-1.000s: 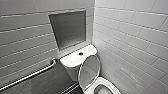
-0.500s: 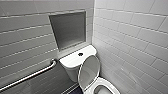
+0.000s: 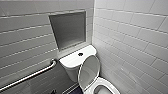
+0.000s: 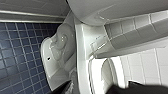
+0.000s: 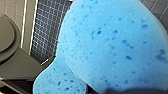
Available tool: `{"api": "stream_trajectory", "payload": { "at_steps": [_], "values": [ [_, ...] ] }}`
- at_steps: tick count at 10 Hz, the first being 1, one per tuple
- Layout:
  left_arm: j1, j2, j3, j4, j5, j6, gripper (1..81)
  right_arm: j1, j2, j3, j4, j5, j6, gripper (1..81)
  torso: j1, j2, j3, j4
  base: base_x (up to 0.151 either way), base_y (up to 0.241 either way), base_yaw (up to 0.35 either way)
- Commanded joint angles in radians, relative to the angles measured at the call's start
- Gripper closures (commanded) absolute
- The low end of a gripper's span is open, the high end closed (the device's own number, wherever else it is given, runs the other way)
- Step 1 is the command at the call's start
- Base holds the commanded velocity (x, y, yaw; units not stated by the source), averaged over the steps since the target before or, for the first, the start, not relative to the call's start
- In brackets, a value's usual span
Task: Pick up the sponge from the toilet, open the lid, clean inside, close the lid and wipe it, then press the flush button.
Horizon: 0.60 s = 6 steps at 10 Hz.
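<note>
A: From the head view, how much room is there?
B: Little. The toilet [image 3: 71, 71] sits in a corner, with a tiled wall [image 3: 130, 37] just beside it on one side and a grab bar [image 3: 30, 75] on the other. The lid [image 3: 88, 71] stands raised, and the flush button [image 3: 80, 54] behind it is uncovered.
A: Left wrist?
B: The toilet's glossy flank over blue floor tiles [image 4: 17, 50]. It looks hard and slippery, I'd judge. Whether the left end effector [image 4: 110, 90] is spread or pressed together, I cannot tell.
A: Right wrist?
B: The sponge [image 5: 112, 45], close up above the floor tiles, apparently pinched by the right end effector [image 5: 130, 91]. It looks soft, light and porous and will probably squash, so grip its narrow middle. The lid is stiff, so take its free edge.
</note>
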<state>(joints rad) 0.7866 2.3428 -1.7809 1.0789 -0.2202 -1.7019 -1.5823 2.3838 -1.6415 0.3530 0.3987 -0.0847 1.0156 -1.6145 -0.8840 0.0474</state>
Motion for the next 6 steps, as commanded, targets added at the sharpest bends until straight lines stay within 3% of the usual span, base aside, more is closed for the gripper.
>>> {"api": "stream_trajectory", "payload": {
  "at_steps": [1, 6],
  "values": [
    [-0.175, -0.045, 0.023, 0.004, 0.042, -0.070, 1.0, 0.008, -0.030, 0.028, -0.029, -0.067, 0.000, 81.1, 0.000, 0.000, 0.000, 0.000, 0.000, 0.000, 0.000],
    [-0.313, 0.086, 0.032, -0.002, 0.205, -0.079, 1.0, 0.006, -0.027, 0.028, -0.029, -0.067, 0.000, 81.1, 0.000, 0.000, 0.000, 0.000, 0.000, 0.000, 0.000]
  ]
}}
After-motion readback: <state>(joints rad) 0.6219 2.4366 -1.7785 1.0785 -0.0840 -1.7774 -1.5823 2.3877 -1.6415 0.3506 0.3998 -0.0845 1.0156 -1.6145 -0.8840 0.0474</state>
